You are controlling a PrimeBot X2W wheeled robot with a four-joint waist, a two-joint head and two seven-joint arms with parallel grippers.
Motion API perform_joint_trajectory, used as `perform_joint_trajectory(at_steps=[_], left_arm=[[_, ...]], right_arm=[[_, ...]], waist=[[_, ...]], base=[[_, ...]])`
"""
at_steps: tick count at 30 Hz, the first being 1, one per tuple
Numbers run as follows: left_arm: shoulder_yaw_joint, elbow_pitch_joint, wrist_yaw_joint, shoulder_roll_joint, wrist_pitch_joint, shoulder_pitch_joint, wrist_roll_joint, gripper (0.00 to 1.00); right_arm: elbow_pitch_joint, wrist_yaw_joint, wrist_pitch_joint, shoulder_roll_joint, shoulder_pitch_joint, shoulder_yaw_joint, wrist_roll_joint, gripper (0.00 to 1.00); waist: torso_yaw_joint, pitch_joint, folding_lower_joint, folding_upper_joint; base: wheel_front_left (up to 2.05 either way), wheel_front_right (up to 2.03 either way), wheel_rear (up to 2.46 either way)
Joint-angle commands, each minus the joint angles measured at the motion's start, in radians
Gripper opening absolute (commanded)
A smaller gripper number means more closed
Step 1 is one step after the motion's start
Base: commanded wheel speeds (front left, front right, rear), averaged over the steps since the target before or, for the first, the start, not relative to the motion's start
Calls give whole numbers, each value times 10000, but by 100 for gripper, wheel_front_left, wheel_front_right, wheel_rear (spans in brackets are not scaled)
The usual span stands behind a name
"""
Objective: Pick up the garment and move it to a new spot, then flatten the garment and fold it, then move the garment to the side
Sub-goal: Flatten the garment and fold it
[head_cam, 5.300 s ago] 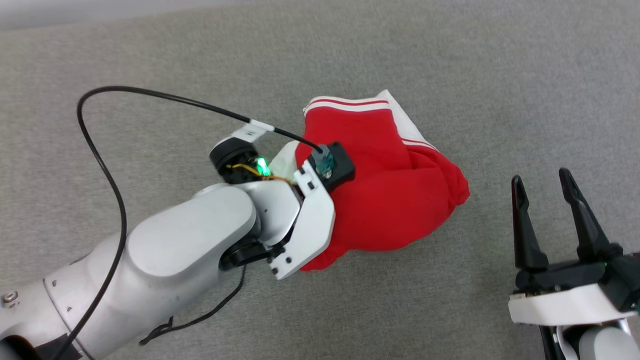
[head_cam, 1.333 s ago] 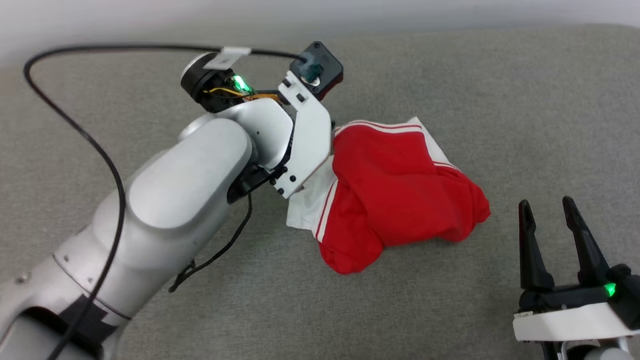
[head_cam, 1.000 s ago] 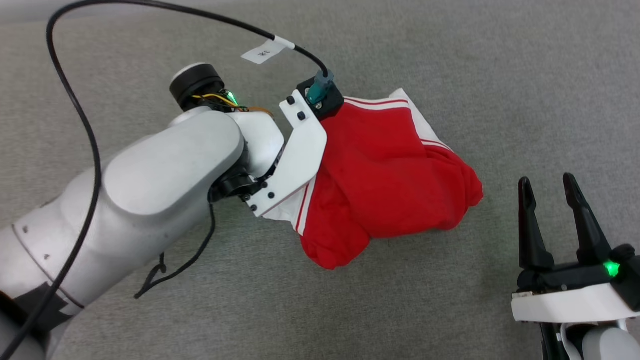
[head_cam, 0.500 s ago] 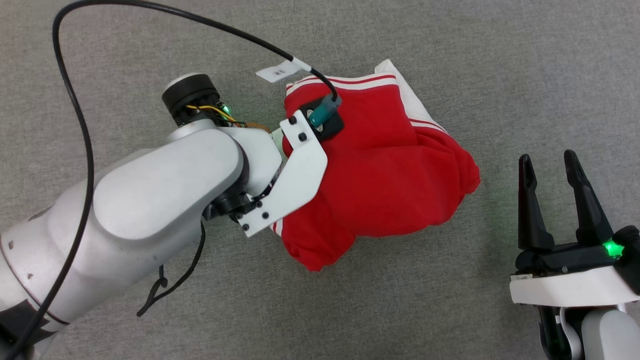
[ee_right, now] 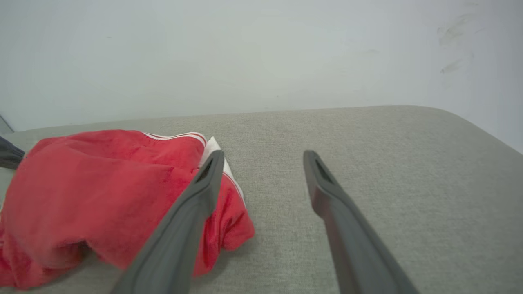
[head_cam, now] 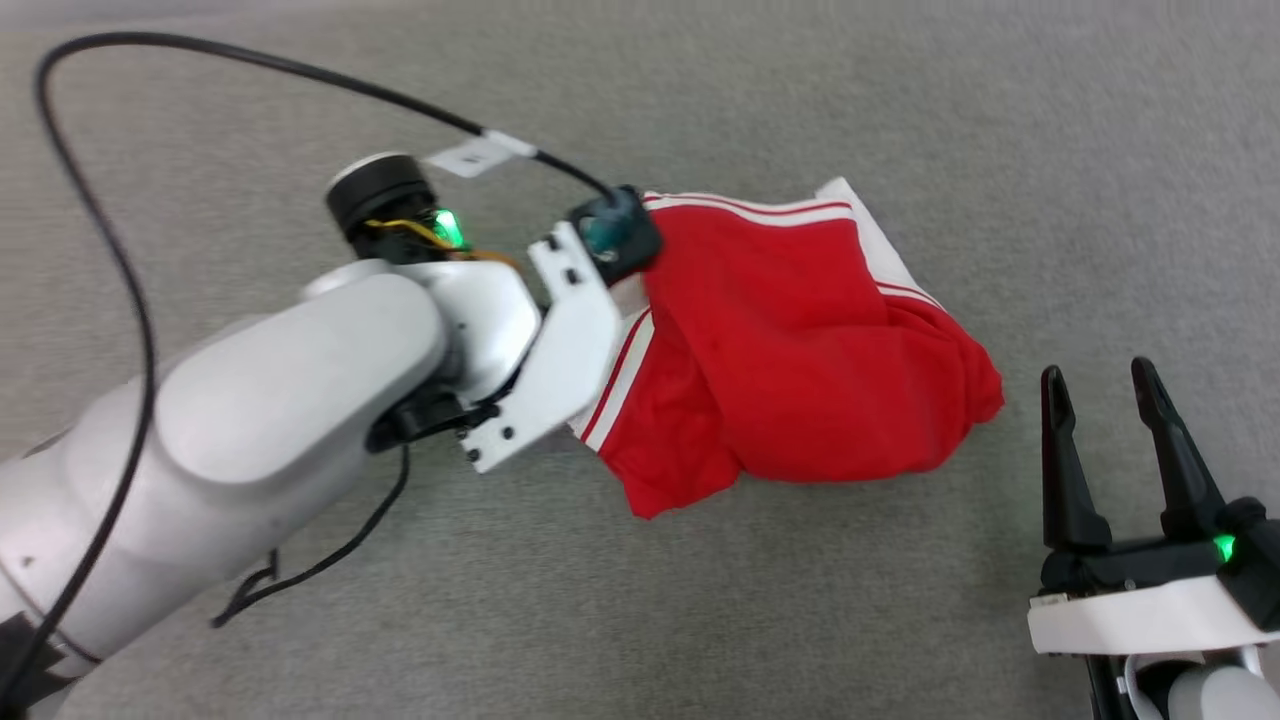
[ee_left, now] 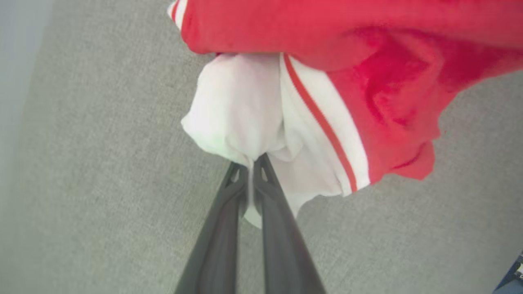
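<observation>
The garment (head_cam: 800, 360), a crumpled red jersey with white sleeve panels and thin red stripes, lies bunched on the grey fabric surface (head_cam: 900, 120). In the left wrist view my left gripper (ee_left: 250, 163) is shut on a white sleeve fold of the garment (ee_left: 241, 110), fingers pressed together with cloth between them. In the head view the left wrist covers that grip at the garment's left edge. My right gripper (head_cam: 1097, 385) stands open at the lower right, to the right of the garment and apart from it; its wrist view shows the garment (ee_right: 94, 183) left of the spread fingers (ee_right: 204, 183).
A black cable (head_cam: 120, 260) loops above the left arm (head_cam: 270, 400). The grey surface ends at a pale wall (ee_right: 245, 53) behind, with a rounded far right corner (ee_right: 461, 118).
The left gripper has shut on the white sleeve fold. The garment's left side is pulled out, showing more white panel. The camera has shifted. The right gripper stays open.
</observation>
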Motion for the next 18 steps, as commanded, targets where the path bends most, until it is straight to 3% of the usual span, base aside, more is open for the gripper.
perform_joint_trajectory(at_steps=[1,8,14,18], left_arm=[[4,106,11,286,-447,299,-182,0],[165,473,134,1734,-1507,1252,-733,0],[174,761,697,2905,-1786,2645,-1440,0],[159,1037,988,3298,-1996,3682,-2061,0]], right_arm=[[8,-7,-24,15,193,-58,-100,100],[-31,-7,-22,15,626,-149,-243,100],[-47,-7,-22,13,762,-68,-281,100],[-32,-7,-22,15,790,-50,-300,100]], waist=[[635,-649,-1,-1],[1263,-1211,-1,-1],[1354,-1284,-1,-1],[1256,-1233,-1,-1]], base=[[0,0,0],[0,0,0],[0,0,0],[0,0,0]])
